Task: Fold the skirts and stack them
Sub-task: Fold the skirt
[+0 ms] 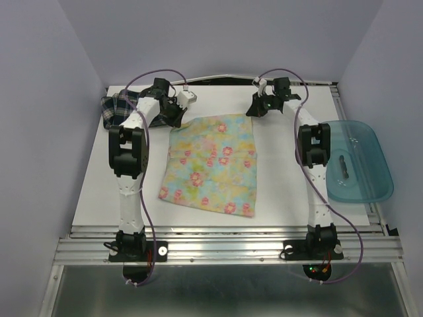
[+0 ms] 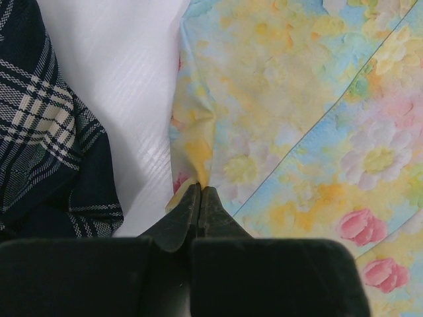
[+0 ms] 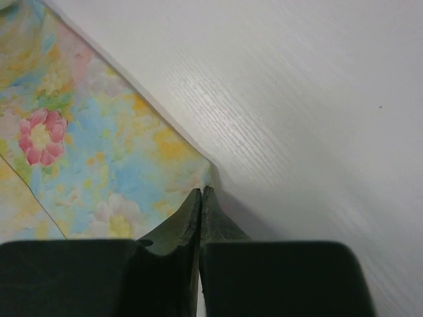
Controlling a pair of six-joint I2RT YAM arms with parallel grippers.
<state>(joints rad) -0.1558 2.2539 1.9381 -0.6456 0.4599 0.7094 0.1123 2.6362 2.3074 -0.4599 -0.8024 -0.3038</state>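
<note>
Pastel floral skirt [image 1: 211, 165] lies flat mid-table, its far corners pinched by the left gripper [image 2: 200, 190] and right gripper [image 3: 201, 191], both clamped on cloth. Plaid skirt [image 1: 117, 109] sits bunched far left. White table [image 1: 92, 198]; teal bin [image 1: 380, 178] at right; lavender walls [image 1: 218, 33] around.

Two slim arms fill the lower half of the top view, the left arm [image 1: 129, 198] and the right arm [image 1: 320, 191], each with white links between chunky black joints. A thin purple cable [image 1: 140, 77] loops along each. Black base plates [image 1: 137, 249] show tiny red lights. The wrist views show dark, matte, tapered fingers [image 2: 182, 221].
</note>
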